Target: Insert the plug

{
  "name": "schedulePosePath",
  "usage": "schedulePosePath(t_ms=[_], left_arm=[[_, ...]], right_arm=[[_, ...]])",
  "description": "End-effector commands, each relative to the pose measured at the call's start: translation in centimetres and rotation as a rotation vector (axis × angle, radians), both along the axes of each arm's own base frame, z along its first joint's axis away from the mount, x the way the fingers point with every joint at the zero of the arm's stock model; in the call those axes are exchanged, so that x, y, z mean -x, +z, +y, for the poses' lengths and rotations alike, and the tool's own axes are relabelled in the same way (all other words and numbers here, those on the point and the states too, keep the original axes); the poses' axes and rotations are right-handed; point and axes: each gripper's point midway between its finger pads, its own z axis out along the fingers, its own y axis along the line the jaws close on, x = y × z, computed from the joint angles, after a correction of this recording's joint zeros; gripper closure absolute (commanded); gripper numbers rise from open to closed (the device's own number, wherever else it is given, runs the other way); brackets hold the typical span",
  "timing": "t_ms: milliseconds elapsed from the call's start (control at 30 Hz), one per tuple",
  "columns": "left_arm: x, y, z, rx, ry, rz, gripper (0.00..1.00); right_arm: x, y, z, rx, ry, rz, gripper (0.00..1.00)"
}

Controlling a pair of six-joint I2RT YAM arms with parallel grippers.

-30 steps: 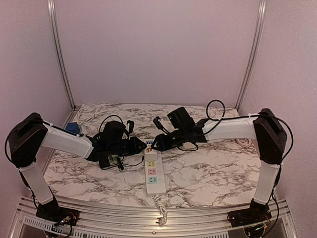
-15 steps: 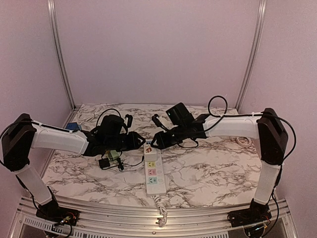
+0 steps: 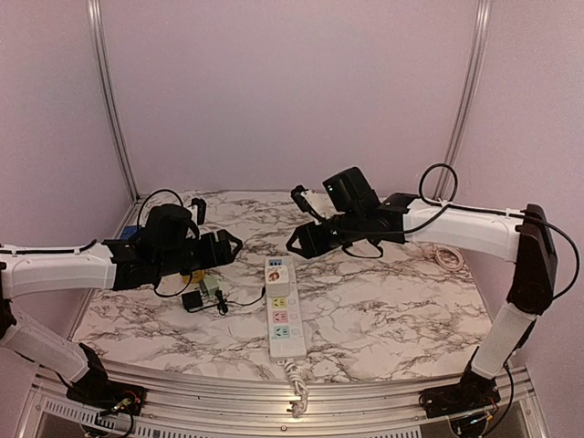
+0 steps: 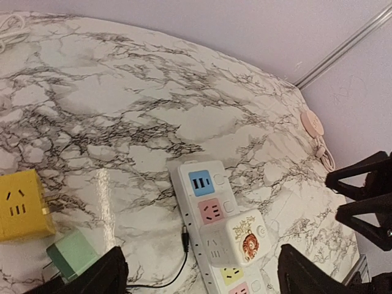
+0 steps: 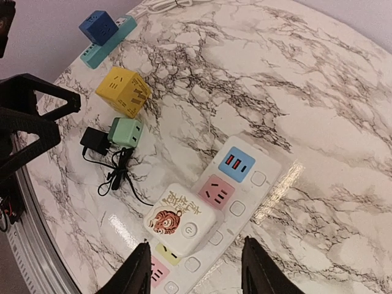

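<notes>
White tiger-print plug [image 5: 179, 218] on the power strip [image 5: 260, 179], prongs hidden; left gripper [image 4: 201, 260] and right gripper [image 5: 196, 248] both agape, empty.

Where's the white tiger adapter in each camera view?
Top external: tiger adapter near the far end of the power strip, around picture centre.
Left wrist: lower right of centre, on the strip.
Right wrist: lower centre, on the strip.
Shared landmark: the green plug, loose beside the strip.

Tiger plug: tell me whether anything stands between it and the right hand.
Nothing visible does. The tiger plug sits on the power strip, and the right hand hangs open directly above it, with only air between them.
</notes>
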Motion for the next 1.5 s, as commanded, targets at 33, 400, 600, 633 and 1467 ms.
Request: schedulePosePath(t_ms=[33, 400, 600, 633, 1467], left_arm=[[1.3, -3.7, 4.1, -0.108, 0.066, 0.073, 0.04], [1.0, -9.3, 6.6, -0.182, 0.147, 0.231, 0.01], [0.0, -11.4, 6.3, -0.218, 0.157, 0.281, 0.01], [-0.2, -11.6, 6.2, -0.223, 0.156, 0.284, 0.01], [-1.0, -14.6, 5.4, -0.278, 0.113, 0.362, 0.14]], right_arm=[[0.4, 5.0, -1.1, 0.031, 0.017, -0.195, 0.50], [0.9, 8.6, -4.4, 0.040, -0.063, -0.323, 0.47], [1.3, 8.2, -4.7, 0.032, -0.066, -0.315, 0.47], [1.3, 8.1, -4.8, 0.031, -0.067, -0.314, 0.47], [1.7, 7.6, -5.4, 0.019, -0.079, -0.317, 0.48]])
